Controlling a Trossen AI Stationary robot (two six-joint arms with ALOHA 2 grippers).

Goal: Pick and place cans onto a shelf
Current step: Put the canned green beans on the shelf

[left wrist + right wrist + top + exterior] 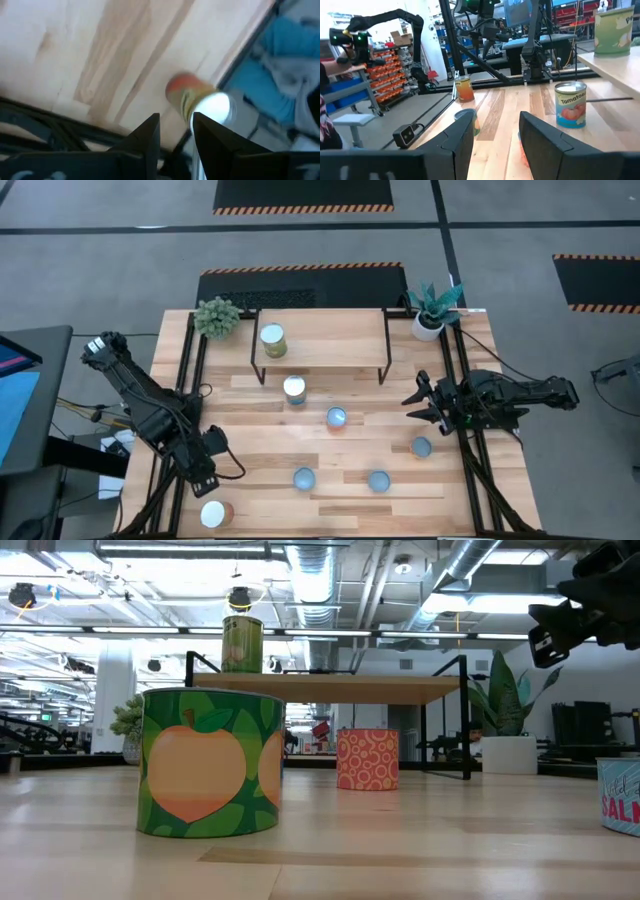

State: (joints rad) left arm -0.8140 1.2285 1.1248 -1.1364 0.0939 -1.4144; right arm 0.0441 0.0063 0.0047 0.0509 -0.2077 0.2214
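Peach can [210,762]: nearest the low camera, upright on the table [260,480], not yet shelved.
Left gripper [205,465]: over the table's front left corner; I see its fingers parted, empty, aimed at the corner can [215,514], likely my next pick.
Shelf [330,338]: at the table's back, one can [272,341] upright on its left part, leaving room to the right.
Loose cans: six on the table in front of the shelf.
Right gripper [428,406]: at the right edge, fingers apart, holding nothing, waiting.
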